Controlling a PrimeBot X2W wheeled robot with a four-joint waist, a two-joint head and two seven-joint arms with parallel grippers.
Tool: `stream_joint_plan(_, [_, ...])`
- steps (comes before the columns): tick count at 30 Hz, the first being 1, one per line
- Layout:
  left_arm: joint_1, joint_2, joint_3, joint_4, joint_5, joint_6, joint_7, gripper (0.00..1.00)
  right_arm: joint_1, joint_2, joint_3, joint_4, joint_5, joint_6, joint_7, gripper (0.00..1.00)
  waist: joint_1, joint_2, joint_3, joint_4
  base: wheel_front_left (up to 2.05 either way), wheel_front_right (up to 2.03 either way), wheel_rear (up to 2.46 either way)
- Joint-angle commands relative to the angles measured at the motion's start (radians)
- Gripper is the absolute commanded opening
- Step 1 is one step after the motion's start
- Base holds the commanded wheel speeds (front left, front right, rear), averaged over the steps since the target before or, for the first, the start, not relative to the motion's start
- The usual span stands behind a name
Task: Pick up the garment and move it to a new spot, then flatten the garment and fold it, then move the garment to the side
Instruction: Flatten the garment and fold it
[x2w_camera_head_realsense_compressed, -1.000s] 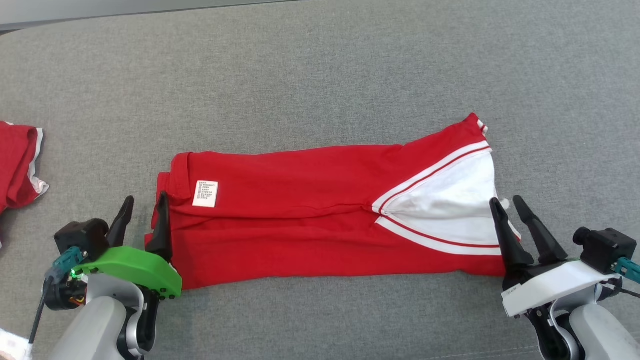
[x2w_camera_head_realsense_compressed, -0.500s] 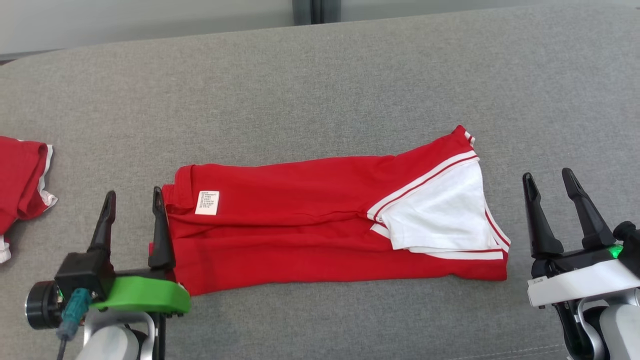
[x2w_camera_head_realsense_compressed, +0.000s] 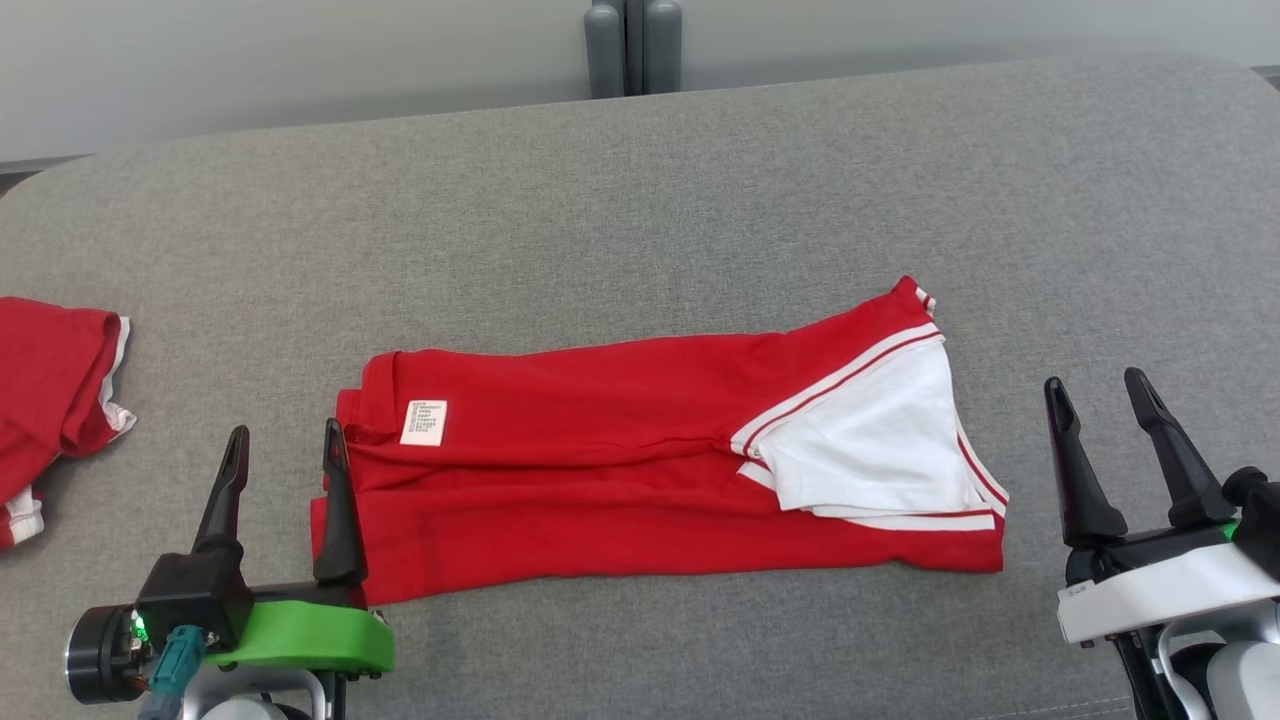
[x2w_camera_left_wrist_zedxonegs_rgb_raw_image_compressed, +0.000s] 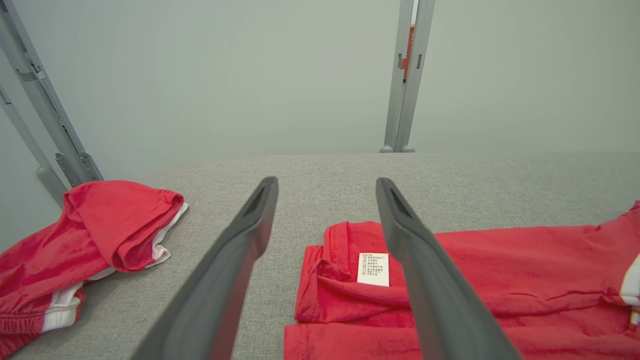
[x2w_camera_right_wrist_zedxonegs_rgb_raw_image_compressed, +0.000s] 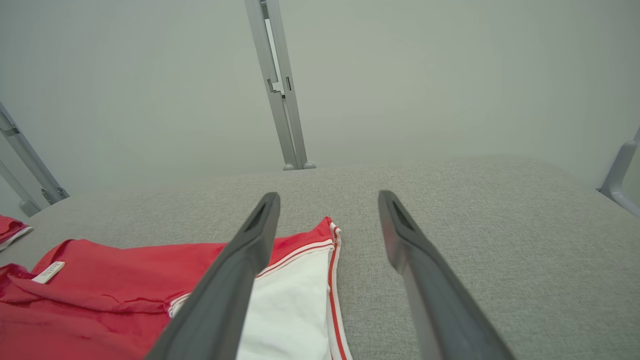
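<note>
grey fabric surface (x2w_camera_head_realsense_compressed: 700, 180), pale wall (x2w_camera_head_realsense_compressed: 300, 60)

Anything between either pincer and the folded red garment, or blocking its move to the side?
Nothing between. The left pincer open at the left end of the folded garment; right pincer open just off its right end. Leftward, a second red garment lies on the grey surface; it could block a long slide that way.

left wrist shell (x2w_camera_head_realsense_compressed: 300, 635): green | right wrist shell (x2w_camera_head_realsense_compressed: 1150, 595): white | jaws: long, dark, tapered | teal connector (x2w_camera_head_realsense_compressed: 178, 655)
</note>
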Motion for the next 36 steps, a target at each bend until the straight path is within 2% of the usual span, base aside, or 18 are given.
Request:
stream_joint_plan(1, [0.012,-0.002,0.002,0.001,0.007,0.0,-0.003,1.0,0.011,0.001,-0.004,-0.005,-0.006,-0.001,0.002,1.0,0.0001,0.0,-0.001,0.001,0.0,0.0,0.0])
stream_joint_plan(8, [-0.012,-0.008,0.003,-0.002,0.019,-0.009,-0.003,1.0,0.007,-0.012,-0.021,0.008,-0.004,-0.001,0.015,1.0,0.0001,0.0,0.014,0.018,0.0,0.0,0.0])
stream_joint_plan(12, [-0.055,-0.02,0.002,-0.015,0.033,-0.021,-0.003,1.0,-0.021,-0.036,-0.031,0.057,0.007,-0.001,0.036,1.0,0.0001,0.0,0.059,0.055,0.0,0.0,0.0])
stream_joint_plan(22, [-0.142,-0.088,0.024,-0.011,0.085,-0.075,-0.001,1.0,-0.144,-0.076,0.034,0.315,0.058,-0.001,0.033,1.0,0.0001,0.0,0.169,0.156,0.0,0.0,0.0])
stream_joint_plan(28, [-0.145,-0.12,0.049,0.004,0.111,-0.102,-0.001,1.0,-0.188,-0.078,0.088,0.454,0.095,-0.001,0.05,1.0,0.0001,0.0,0.174,0.175,0.0,0.0,0.0])
stream_joint_plan(29, [-0.143,-0.125,0.054,0.006,0.114,-0.107,-0.001,1.0,-0.193,-0.078,0.101,0.471,0.107,-0.001,0.054,0.72,0.0001,0.0,0.174,0.175,0.0,0.0,0.0])
stream_joint_plan(30, [-0.142,-0.129,0.058,0.006,0.119,-0.11,-0.001,1.0,-0.193,-0.079,0.114,0.483,0.117,-0.001,0.059,0.34,0.0001,0.0,0.174,0.175,0.0,0.0,0.0])
stream_joint_plan(31, [-0.139,-0.133,0.063,0.006,0.124,-0.115,-0.001,1.0,-0.194,-0.08,0.129,0.492,0.132,-0.001,0.068,0.0,0.0001,0.0,0.173,0.175,0.0,0.0,0.0])
stream_joint_plan(36, [-0.124,-0.14,0.088,0.011,0.146,-0.128,-0.001,1.0,-0.192,-0.108,0.156,0.476,0.183,-0.002,0.035,0.0,0.0001,0.0,0.165,0.156,0.0,0.0,0.0])
